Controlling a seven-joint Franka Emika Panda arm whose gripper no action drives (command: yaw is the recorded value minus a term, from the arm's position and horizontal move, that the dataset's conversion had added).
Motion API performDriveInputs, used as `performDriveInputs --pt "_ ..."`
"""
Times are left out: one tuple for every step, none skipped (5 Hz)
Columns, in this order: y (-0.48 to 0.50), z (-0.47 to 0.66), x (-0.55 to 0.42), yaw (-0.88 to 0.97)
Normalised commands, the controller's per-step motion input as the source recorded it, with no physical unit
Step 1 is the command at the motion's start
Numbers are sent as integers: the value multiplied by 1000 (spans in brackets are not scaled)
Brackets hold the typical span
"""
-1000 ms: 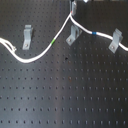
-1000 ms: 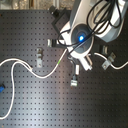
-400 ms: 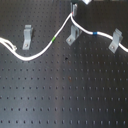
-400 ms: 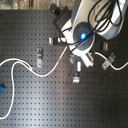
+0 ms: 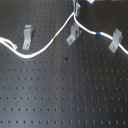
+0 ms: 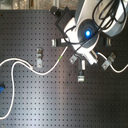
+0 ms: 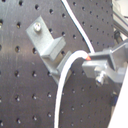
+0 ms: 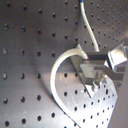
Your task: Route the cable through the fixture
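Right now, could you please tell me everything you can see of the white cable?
The cable is a thin, white, flexible cord lying in loose curves on the black perforated board. It carries a short green band and a short blue band. In the first exterior view it sags past the left clip, rises to the middle clip, where the gripper comes down over it, then runs on past the right clip. Both wrist views show it looping beside the jaws.

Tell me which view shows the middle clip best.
The first wrist view: the middle clip fills the frame, its screw and bent shape clear, the cable curving beside it. The first exterior view shows it small. The second exterior view hides it under the arm. The second wrist view shows little of it.
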Motion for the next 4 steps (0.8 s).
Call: performDriveInputs --pt "-199 97 65 840" --pt "-200 86 46 851" --pt "-121 87 73 754" --pt "4 86 95 377"
